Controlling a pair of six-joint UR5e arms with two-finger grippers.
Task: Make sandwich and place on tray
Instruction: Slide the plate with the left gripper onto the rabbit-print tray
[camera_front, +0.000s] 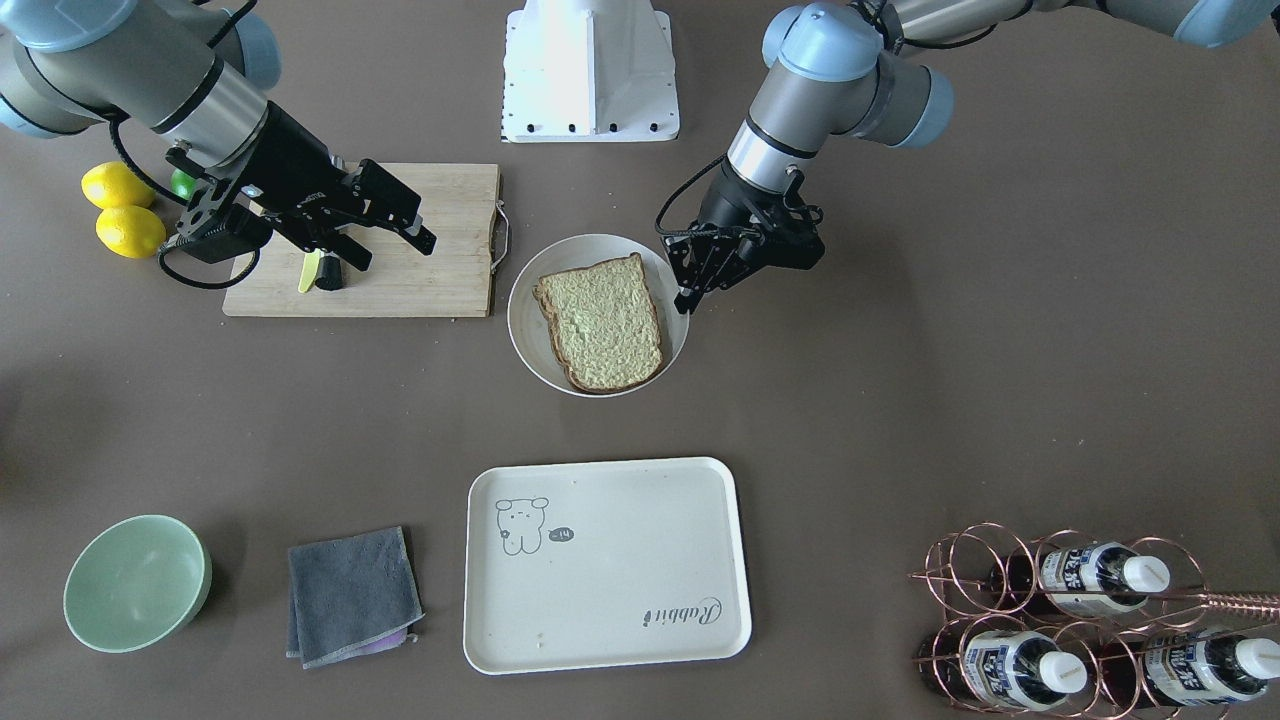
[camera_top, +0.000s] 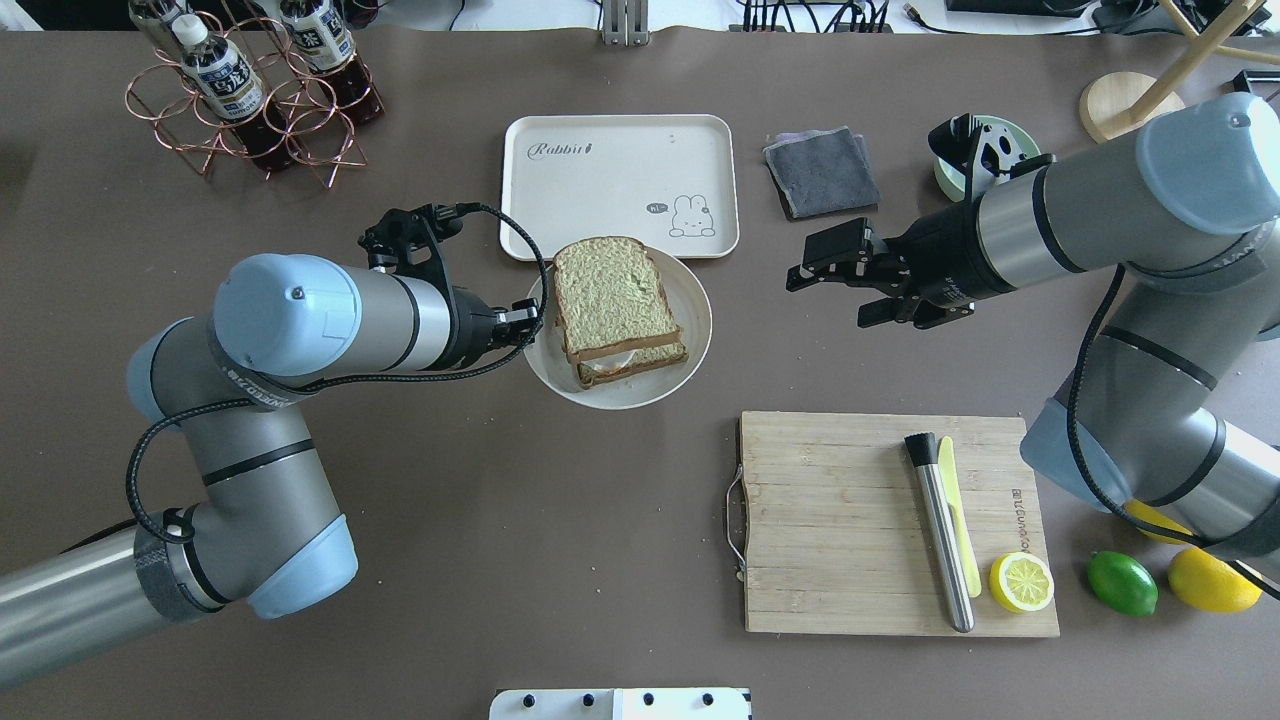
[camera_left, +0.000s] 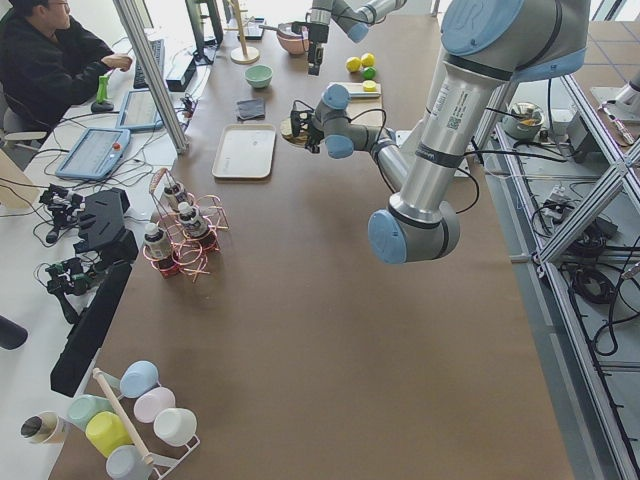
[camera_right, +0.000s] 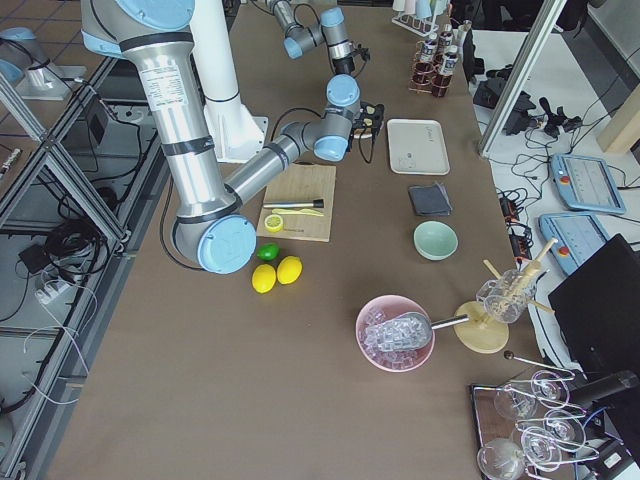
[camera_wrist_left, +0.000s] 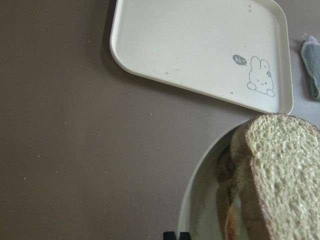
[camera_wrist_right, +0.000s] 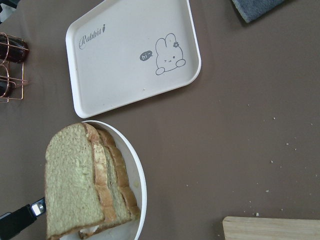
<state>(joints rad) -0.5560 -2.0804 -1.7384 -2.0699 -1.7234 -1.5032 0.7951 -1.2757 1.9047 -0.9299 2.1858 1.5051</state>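
Note:
The sandwich (camera_top: 612, 300), two tan-green slices with white egg showing between them, lies on a round white plate (camera_top: 690, 340) just below the empty cream tray (camera_top: 600, 200). It also shows in the front view (camera_front: 603, 320) and both wrist views (camera_wrist_left: 285, 170) (camera_wrist_right: 70, 185). My left gripper (camera_top: 525, 318) is at the plate's left rim, with its jaws nearly closed around the rim (camera_wrist_left: 186, 210). My right gripper (camera_top: 830, 295) is open and empty, held in the air to the right of the plate.
A wooden cutting board (camera_top: 840, 520) holds a knife, a metal rod and a lemon half. Lemons and a lime (camera_top: 1120, 582) lie to its right. A grey cloth (camera_top: 820, 170) and a green bowl (camera_front: 135, 580) are right of the tray. A copper bottle rack (camera_top: 250, 100) is far left.

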